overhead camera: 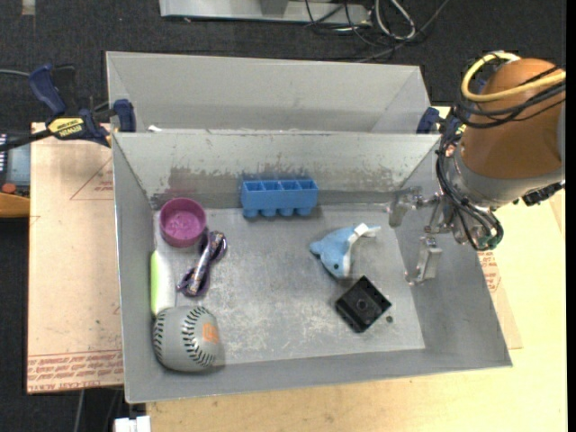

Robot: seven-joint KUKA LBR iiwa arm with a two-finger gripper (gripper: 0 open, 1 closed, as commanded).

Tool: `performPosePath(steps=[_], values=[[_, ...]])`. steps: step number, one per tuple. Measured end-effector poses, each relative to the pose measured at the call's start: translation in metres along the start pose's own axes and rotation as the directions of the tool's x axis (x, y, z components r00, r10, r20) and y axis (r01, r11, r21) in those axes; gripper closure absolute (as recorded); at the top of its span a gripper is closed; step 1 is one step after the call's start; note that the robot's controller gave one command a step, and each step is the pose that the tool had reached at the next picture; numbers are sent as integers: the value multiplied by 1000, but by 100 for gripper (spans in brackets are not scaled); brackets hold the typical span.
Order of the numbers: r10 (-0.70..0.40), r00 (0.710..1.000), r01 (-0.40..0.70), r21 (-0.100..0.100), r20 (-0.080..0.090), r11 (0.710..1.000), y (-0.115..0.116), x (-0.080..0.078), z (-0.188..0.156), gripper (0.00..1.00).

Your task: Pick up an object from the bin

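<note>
Grey bin (270, 286): tool (410, 244) spread near right wall, beside blue toy (337, 252), shape unclear

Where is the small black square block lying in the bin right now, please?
In the camera view, the black square block lies on the bin floor right of centre, towards the near wall, just below the blue toy.

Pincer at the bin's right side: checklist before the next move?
1. Pincer carrying nothing: ok.
2. Pincer above a thing: not ok, it hangs over bare floor by the grey metal bin's right wall.
3. Nearest things, light blue plush whale and black square block, lie apart: ok.
4. Whale clear of the blue plastic compartment tray: ok.
5. Clearance to the right wall: cannot tell.
</note>
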State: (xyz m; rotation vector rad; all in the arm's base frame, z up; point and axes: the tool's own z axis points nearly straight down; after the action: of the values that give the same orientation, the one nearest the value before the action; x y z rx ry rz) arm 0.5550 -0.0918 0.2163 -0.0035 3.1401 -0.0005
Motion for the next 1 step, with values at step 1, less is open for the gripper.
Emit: performPosePath(steps=[1], values=[[0,1000,0,0,0,1000,0,0,0,0]])
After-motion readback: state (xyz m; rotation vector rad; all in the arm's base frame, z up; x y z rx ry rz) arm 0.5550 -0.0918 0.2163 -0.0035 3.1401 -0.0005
